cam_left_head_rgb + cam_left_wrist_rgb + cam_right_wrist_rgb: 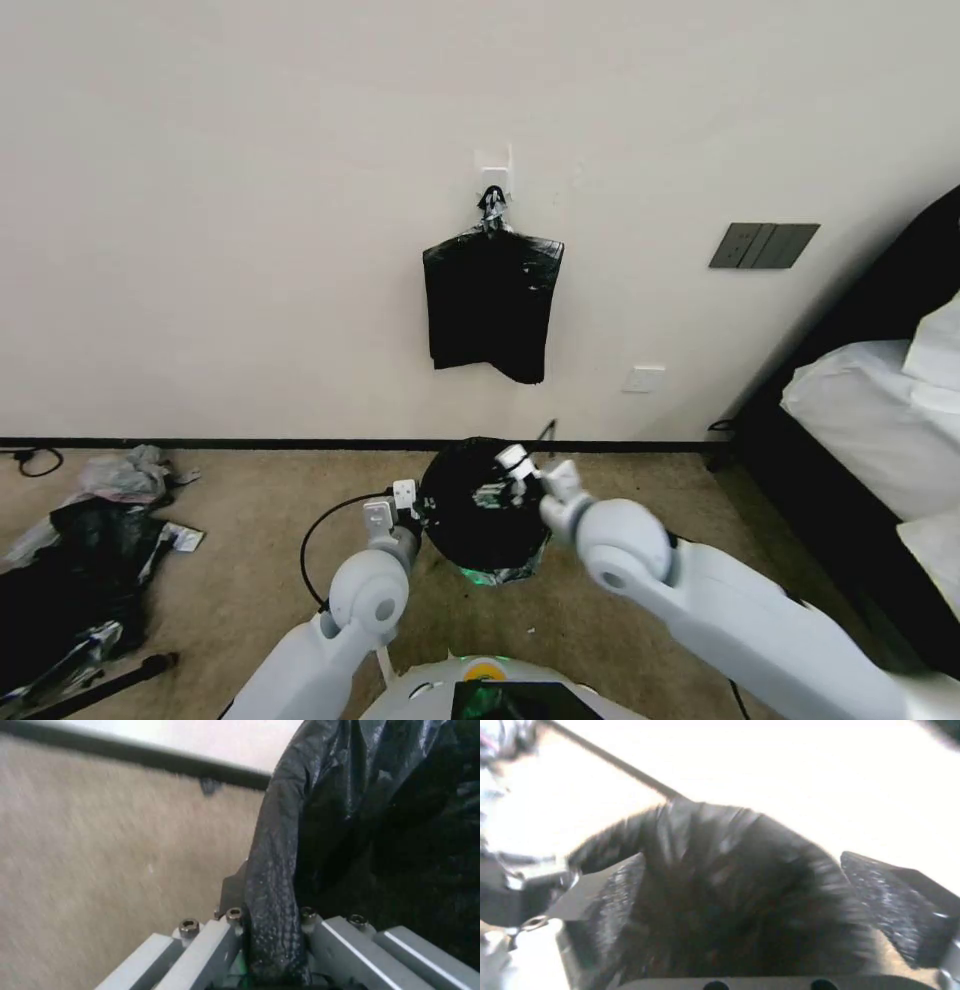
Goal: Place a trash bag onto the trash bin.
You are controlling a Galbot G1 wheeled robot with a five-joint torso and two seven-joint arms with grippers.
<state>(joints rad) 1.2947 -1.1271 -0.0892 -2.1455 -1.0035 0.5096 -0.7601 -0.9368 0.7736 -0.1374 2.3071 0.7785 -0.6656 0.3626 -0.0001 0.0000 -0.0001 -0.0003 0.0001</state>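
A bedroom: white-sheeted bed [880, 420], carpet [260, 520], wall switches [764, 245]

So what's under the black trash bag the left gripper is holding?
The trash bag drapes over whatever stands beneath; only crinkled plastic and a green glow show at its base. Any bin is covered. The left gripper pinches one edge, the right gripper is open.

Two glossy white, smooth-shelled arms end in rounded grey-white wrist joints. The small white-and-grey left gripper [392, 505] trails a thin black cable; its wrist view shows pale grey metal bars fixed with silver hex-socket screws. The right gripper [535, 475] has dark, ridged, textured finger pads [895, 900]. The white torso carries a yellow ring and a dark panel.
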